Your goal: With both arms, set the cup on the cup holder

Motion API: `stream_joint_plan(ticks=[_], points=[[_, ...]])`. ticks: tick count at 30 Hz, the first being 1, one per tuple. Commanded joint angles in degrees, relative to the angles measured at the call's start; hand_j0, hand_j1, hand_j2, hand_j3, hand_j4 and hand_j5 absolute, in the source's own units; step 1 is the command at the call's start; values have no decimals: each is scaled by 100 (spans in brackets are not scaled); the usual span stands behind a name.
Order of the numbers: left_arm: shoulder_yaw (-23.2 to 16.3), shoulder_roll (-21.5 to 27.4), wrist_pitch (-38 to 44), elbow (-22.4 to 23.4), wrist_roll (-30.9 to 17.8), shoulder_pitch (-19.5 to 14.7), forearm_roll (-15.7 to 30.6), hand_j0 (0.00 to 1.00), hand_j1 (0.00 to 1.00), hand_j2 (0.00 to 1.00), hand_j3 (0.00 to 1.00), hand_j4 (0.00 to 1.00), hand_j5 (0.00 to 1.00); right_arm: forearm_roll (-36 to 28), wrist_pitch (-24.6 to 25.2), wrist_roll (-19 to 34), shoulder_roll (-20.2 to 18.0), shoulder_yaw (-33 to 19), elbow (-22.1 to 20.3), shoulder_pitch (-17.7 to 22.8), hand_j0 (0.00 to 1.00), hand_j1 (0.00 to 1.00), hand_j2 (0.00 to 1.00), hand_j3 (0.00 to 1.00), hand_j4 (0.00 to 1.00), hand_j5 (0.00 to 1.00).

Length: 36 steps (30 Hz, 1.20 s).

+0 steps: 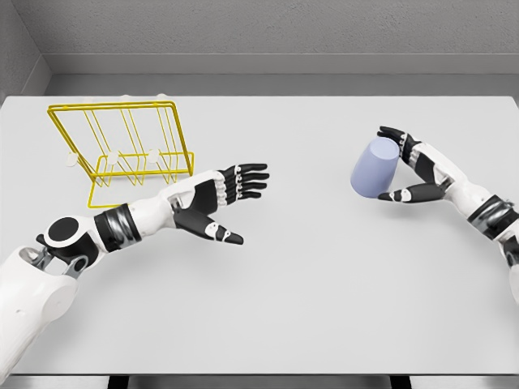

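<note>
Smooth, matte pale-grey table (324, 267) filling most of the head view, backed by rough grey walls. Far right: a lavender cup (374, 168), plain cylinder with a slightly wider foot, tilted so its top leans to the right, bottom edge at or just above the tabletop; cannot tell whether it touches. Around its right side the open right hand (412, 166), black jointed fingers (397, 134) reaching behind the cup's upper edge, thumb tip near its lower right side: not yet gripping the cup. White glossy forearm with a dark banded wrist running off toward the right edge.

Far left, well apart from the cup: a yellow wire cup holder (122, 150), thin rods bent into a tall rectangular frame with vertical bars, a low rectangular base loop lying flat on the table, small pale round tips on short pegs near the bottom.

Just in front of and to the right of the holder: left hand (220, 203), palm turned inward, four black segmented fingers stretched straight to the right, thumb splayed below, holding nothing. White shell arm with a black round elbow joint entering from lower left.
</note>
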Motion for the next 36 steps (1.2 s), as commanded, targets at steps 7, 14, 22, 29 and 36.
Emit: stream_joint_plan(ticks=[7, 14, 22, 29, 36], points=[[8, 3, -28, -34, -1, 0, 32, 100, 100, 100, 100, 100, 100, -35, 14, 0, 0, 24, 36, 0, 100, 100, 100, 100, 100, 100], [8, 3, -28, -43, -1, 0, 32, 100, 100, 100, 100, 100, 100, 0, 14, 0, 106, 112, 36, -70, 100, 100, 100, 100, 100, 100], [8, 3, -28, -43, -1, 9, 32, 100, 100, 100, 100, 100, 100, 0, 14, 0, 114, 164, 27, -79, 100, 100, 100, 100, 100, 100], [8, 3, -28, -43, -1, 0, 32, 100, 100, 100, 100, 100, 100, 0, 14, 0, 141, 191, 18, -88, 100, 100, 100, 100, 100, 100], [8, 3, -37, -43, -1, 0, 32, 100, 100, 100, 100, 100, 100, 0, 444, 0, 202, 200, 27, -167, 54, 54, 54, 54, 54, 54]])
